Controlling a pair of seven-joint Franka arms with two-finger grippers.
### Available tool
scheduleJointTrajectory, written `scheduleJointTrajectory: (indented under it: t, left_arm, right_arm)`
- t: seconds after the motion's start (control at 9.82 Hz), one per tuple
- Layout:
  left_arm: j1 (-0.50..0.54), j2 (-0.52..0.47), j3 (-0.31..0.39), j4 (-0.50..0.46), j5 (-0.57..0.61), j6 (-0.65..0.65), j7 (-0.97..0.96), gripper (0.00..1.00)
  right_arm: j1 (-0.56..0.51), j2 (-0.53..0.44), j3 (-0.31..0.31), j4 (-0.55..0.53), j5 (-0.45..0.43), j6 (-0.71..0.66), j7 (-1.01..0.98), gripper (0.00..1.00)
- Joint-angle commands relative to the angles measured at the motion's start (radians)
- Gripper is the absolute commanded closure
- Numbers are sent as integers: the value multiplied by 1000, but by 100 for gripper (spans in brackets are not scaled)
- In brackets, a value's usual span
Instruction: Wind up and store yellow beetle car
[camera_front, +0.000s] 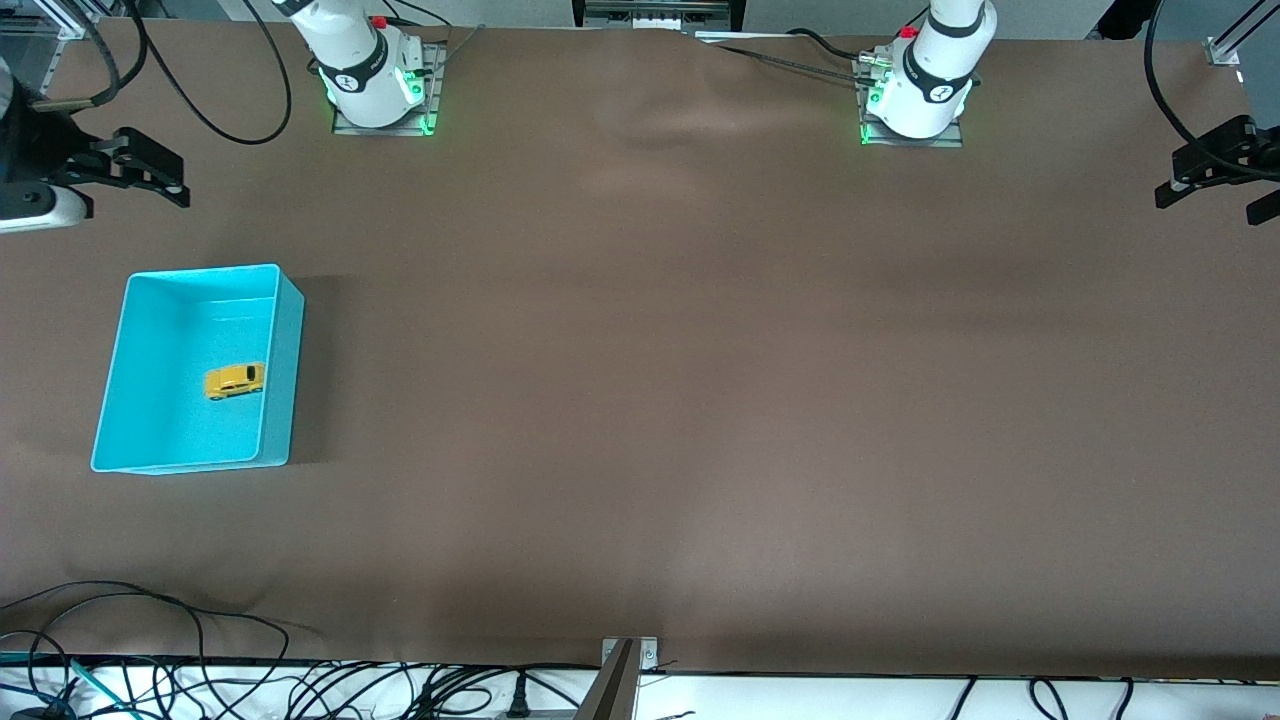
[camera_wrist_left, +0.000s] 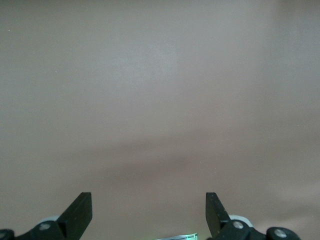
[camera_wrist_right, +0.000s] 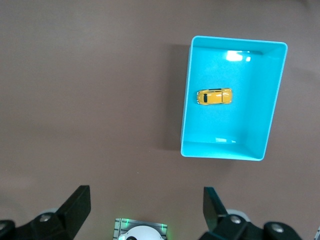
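The yellow beetle car (camera_front: 235, 381) (camera_wrist_right: 214, 96) is lying inside the turquoise bin (camera_front: 283, 375) (camera_wrist_right: 273, 117) at the right arm's end of the worktop (camera_front: 700, 380), well apart from both hands. The right hand (camera_front: 150, 175) (camera_wrist_right: 146, 210) is hanging wide and empty; the left hand (camera_front: 1215, 160) (camera_wrist_left: 149, 212) is waiting wide over bare worktop.

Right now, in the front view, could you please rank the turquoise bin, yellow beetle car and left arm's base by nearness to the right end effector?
From the right end effector:
1. turquoise bin, at the right arm's end.
2. yellow beetle car, inside the bin.
3. left arm's base, at the left arm's end.
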Motion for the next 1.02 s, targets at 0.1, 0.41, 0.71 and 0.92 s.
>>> scheduleJointTrajectory:
  t: [0.1,0.41,0.71,0.92]
  left_arm:
    - [5,11,-1,22,-1,-6,23,0]
    - [2,15,-1,22,-4,1,23,0]
    - [-4,18,-4,22,-5,2,23,0]
    - [-8,21,-4,22,-10,2,23,0]
  right_arm:
    - [155,-41,-220,-24,21,-2,21,0]
    - [159,-116,-220,-133,18,30,59,0]
    - [150,-101,-218,-141,7,26,52,0]
    - [148,-95,-218,-138,2,31,56,0]
